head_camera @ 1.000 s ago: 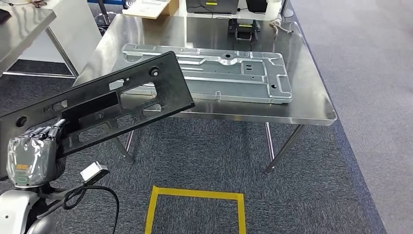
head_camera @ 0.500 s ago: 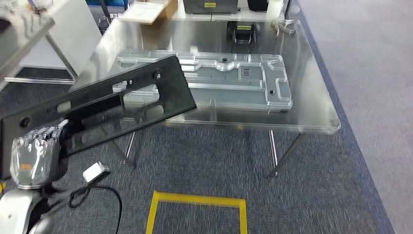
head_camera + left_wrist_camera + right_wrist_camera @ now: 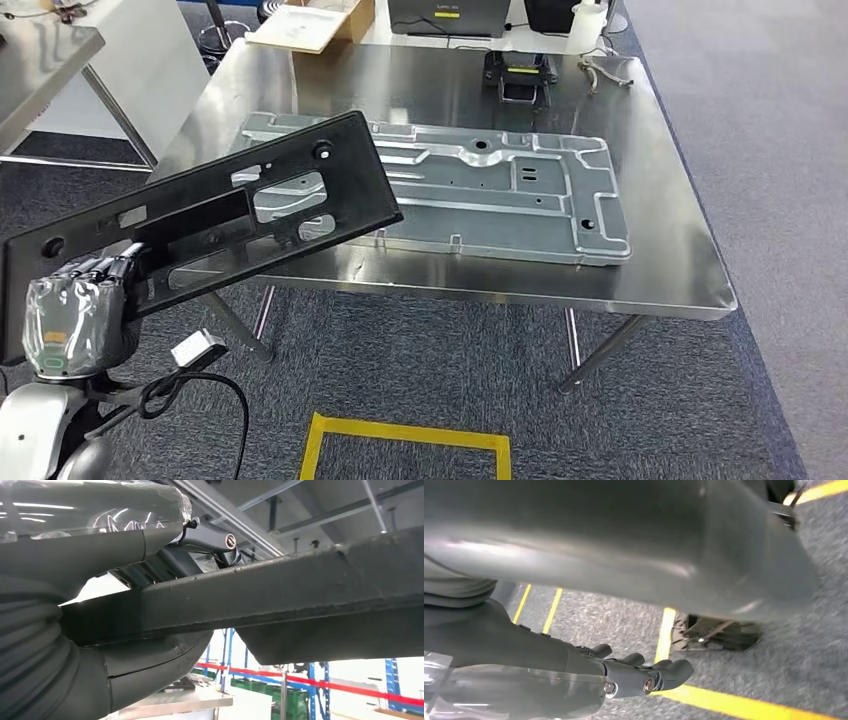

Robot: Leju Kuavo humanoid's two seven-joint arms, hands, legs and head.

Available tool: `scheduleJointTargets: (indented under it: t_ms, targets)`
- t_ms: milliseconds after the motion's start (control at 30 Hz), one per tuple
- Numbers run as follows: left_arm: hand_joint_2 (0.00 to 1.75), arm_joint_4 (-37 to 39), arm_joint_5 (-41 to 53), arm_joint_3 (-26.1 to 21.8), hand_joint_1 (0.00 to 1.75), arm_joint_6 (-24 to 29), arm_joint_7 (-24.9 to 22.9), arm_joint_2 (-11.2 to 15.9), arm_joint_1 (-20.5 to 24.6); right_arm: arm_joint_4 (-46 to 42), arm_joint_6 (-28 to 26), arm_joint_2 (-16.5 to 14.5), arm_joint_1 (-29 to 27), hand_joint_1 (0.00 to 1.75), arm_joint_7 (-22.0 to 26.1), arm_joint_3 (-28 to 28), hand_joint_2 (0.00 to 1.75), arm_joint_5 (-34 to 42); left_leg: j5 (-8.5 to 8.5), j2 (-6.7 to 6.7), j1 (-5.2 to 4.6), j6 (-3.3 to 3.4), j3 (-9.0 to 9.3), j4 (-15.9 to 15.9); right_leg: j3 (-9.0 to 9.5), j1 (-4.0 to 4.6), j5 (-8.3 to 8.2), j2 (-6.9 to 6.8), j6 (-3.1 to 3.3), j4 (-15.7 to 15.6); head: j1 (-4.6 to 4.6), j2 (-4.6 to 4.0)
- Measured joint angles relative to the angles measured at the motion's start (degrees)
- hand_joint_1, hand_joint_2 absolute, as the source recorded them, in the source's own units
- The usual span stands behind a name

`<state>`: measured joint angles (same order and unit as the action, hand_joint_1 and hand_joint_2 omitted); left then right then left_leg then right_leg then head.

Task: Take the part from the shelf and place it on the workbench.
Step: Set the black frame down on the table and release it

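- The black part (image 3: 210, 215), a long flat panel with cut-out windows, is held in the air, tilted, running from about 8 o'clock up toward 2 o'clock in the head view.
- Its upper end overhangs the near left corner of the workbench (image 3: 660, 270) and covers the left end of the grey metal plate (image 3: 500, 190) lying there; whether it touches either cannot be told.
- The left hand (image 3: 85, 300) sits at the part's lower end, at about 8 o'clock of the panel, fingers clamped over its lower edge.
- In the left wrist view the thumb and dark fingers (image 3: 210, 535) close on the part (image 3: 280, 592) from both sides.
- The right hand (image 3: 634, 672) hangs over grey carpet with yellow tape lines (image 3: 704, 695), fingers curled inward, holding nothing.
- At about 1 o'clock near the far edge of the workbench stands a small black and yellow device (image 3: 520, 75).
- On the floor at 6 o'clock lies a yellow tape rectangle (image 3: 405, 432).
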<state>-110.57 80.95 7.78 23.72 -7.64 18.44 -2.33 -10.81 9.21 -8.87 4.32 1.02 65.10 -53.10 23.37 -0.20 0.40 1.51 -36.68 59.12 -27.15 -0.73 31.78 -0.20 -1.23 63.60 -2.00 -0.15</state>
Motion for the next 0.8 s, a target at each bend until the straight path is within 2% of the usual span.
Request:
scheduleJointTargets:
  t_ms: [33, 67, 133, 167, 200, 233, 267, 300, 333, 367, 400, 467, 533, 567, 633, 667, 700, 733, 800]
  targets:
    - [1.75, 0.0, 0.0, 0.0, 1.75, 0.0, 0.0, 0.0, 0.1, 0.0, 0.0, 0.0, 0.1, 0.00, 0.0, 0.0, 0.00, 0.0, 0.56, -0.08, 0.08, 0.26, 0.95, -0.2, -2.52, -0.04, -0.06, 0.03, -0.08, 3.6, 0.00, 0.00]
    - [1.75, 0.0, 0.0, 0.1, 1.75, -0.1, 0.0, 0.0, 0.2, 0.0, 0.0, 0.0, 0.1, 0.00, 0.0, 0.0, 0.00, 0.0, 1.26, -0.08, 0.06, 0.45, 1.86, -0.4, -5.38, -0.06, 0.84, 0.06, -0.11, 7.0, 0.00, 0.00]
    - [1.75, 0.1, 0.0, 0.2, 1.75, -0.1, 0.1, 0.0, 0.2, 0.0, 0.0, 0.0, 0.1, 0.00, 0.0, 0.0, 0.00, 0.0, 2.72, -0.23, -0.01, 0.68, 3.59, -0.4, -10.34, -0.02, 4.68, 0.08, -0.18, 10.9, 0.00, 0.00]
    - [1.75, 0.2, 0.0, 0.2, 1.75, -0.2, 0.1, 0.0, 0.2, 0.0, 0.0, 0.0, -0.1, 0.00, -0.1, 0.0, 0.00, 0.0, 3.53, -0.35, -0.08, 0.72, 4.60, -0.4, -11.98, 0.02, 6.22, 0.09, -0.17, 11.0, 0.00, 0.00]
    - [1.75, 0.3, 0.0, 0.3, 1.75, -0.3, 0.1, 0.0, 0.2, 0.0, 0.0, 0.0, -0.2, 0.00, -0.1, 0.0, 0.00, 0.0, 4.34, -0.49, -0.17, 0.73, 5.67, -0.4, -12.90, 0.10, 6.60, 0.10, 0.00, 9.8, 0.01, 0.00]
    - [1.75, 0.3, 0.0, 0.4, 1.75, -0.5, 0.1, 0.0, 0.2, 0.0, 0.0, 0.0, -0.3, 0.00, -0.1, 0.0, 0.00, 0.0, 5.22, -0.60, -0.29, 0.68, 6.84, -0.4, -13.21, 0.26, 5.28, 0.11, 0.34, 7.4, 0.01, 0.00]
    - [1.75, 0.4, 0.0, 0.5, 1.75, -0.7, 0.1, 0.0, 0.2, 0.0, 0.0, 0.0, -0.5, 0.00, -0.1, 0.0, 0.00, 0.0, 6.00, -0.66, -0.40, 0.62, 7.83, -0.5, -13.10, 0.51, 2.60, 0.13, 0.85, 4.3, 0.01, 0.00]
    - [1.75, 0.4, -0.1, 0.7, 1.75, -0.9, 0.1, 0.0, 0.3, 0.0, 0.0, 0.1, -0.6, 0.00, -0.1, 0.0, 0.00, 0.0, 6.76, -0.74, -0.48, 0.46, 8.80, -0.4, -12.89, 0.91, -1.94, 0.39, 1.55, 1.1, -0.01, 0.00]
    - [1.75, 0.6, -0.6, 0.9, 1.75, -1.4, 0.2, 0.0, 0.3, 0.0, 0.0, 0.3, -0.7, 0.00, -0.1, 0.0, 0.00, 0.0, 7.42, -0.87, -0.52, 0.18, 9.51, -0.5, -12.60, 1.26, -5.81, 0.67, 2.13, -1.4, 0.01, 0.00]
    - [1.75, 0.7, -1.5, 1.1, 1.75, -2.2, 0.3, 0.0, 0.4, 0.0, -0.1, 0.4, -0.7, 0.00, -0.1, 0.0, 0.00, 0.0, 7.90, -1.00, -0.46, -0.18, 9.95, -0.6, -12.35, 1.57, -8.59, 0.92, 2.56, -2.8, 0.00, 0.00]
    - [1.75, 0.8, -2.7, 1.3, 1.75, -3.1, 0.5, 0.0, 0.5, 0.0, -0.1, 0.5, -0.7, 0.00, -0.1, 0.1, 0.00, 0.0, 8.05, -1.14, -0.43, -0.60, 10.41, -0.6, -12.07, 1.77, -10.23, 1.16, 2.95, -3.7, 0.01, 0.00]
    - [1.75, 1.0, -5.6, 1.8, 1.75, -5.2, 1.1, 0.0, 0.8, 0.0, 0.0, 0.4, -0.4, 0.00, 0.0, 0.1, 0.00, 0.0, 7.49, -1.11, -0.33, -1.35, 10.40, 0.5, -10.87, 1.67, -9.73, 1.11, 3.38, -4.6, 0.02, 0.00]
    - [1.75, 1.1, -7.6, 2.3, 1.75, -6.4, 1.7, 0.1, 1.4, 0.0, 0.1, 0.3, -0.3, 0.00, 0.0, 0.1, 0.00, 0.0, 7.37, -0.76, -0.26, -1.98, 8.76, 4.4, -9.33, 1.28, -9.25, 1.03, 3.95, -5.7, 0.03, 0.00]
    - [1.75, 1.2, -8.1, 2.6, 1.75, -6.8, 1.9, 0.1, 1.7, 0.0, 0.2, 0.3, -0.2, 0.00, 0.1, 0.1, 0.00, 0.0, 8.39, -0.56, -0.13, -2.28, 7.15, 7.2, -8.70, 1.08, -8.95, 0.99, 4.12, -6.0, 0.02, 0.00]
    - [1.75, 1.5, -8.5, 3.0, 1.75, -7.2, 2.1, 0.2, 2.0, 0.0, 0.4, 0.3, -0.1, 0.00, 0.1, 0.1, 0.00, 0.0, 11.72, -0.38, 0.19, -2.90, 3.46, 12.5, -7.89, 0.92, -8.22, 1.02, 4.23, -6.2, 0.03, 0.00]
    - [1.75, 1.6, -8.6, 3.2, 1.75, -7.3, 2.1, 0.2, 2.1, 0.0, 0.5, 0.3, -0.1, 0.00, 0.1, 0.1, 0.00, 0.0, 12.73, -0.32, 0.40, -3.14, 1.99, 13.8, -7.57, 0.86, -7.86, 1.06, 4.13, -6.1, 0.02, 0.00]
    - [1.75, 1.8, -8.7, 3.4, 1.75, -7.4, 2.1, 0.2, 2.1, 0.0, 0.6, 0.3, -0.2, 0.00, 0.1, 0.1, 0.00, 0.0, 12.42, -0.26, 0.58, -3.35, 1.25, 13.5, -7.25, 0.79, -7.52, 1.10, 3.98, -6.1, 0.03, 0.00]
    - [1.75, 1.9, -8.9, 3.7, 1.75, -7.5, 2.1, 0.2, 2.2, 0.0, 0.7, 0.3, -0.2, 0.00, 0.1, 0.1, 0.00, 0.0, 10.59, -0.21, 0.73, -3.53, 1.41, 11.3, -6.87, 0.68, -7.18, 1.13, 3.77, -6.0, 0.02, 0.00]
    - [1.75, 2.0, -9.6, 4.0, 1.75, -8.1, 2.4, 0.2, 2.4, 0.0, 0.8, 0.2, -0.3, 0.00, 0.1, 0.1, 0.00, 0.0, 5.51, -0.09, 0.87, -3.72, 3.48, 4.2, -6.07, 0.50, -6.50, 1.15, 3.22, -5.7, 0.03, 0.00]
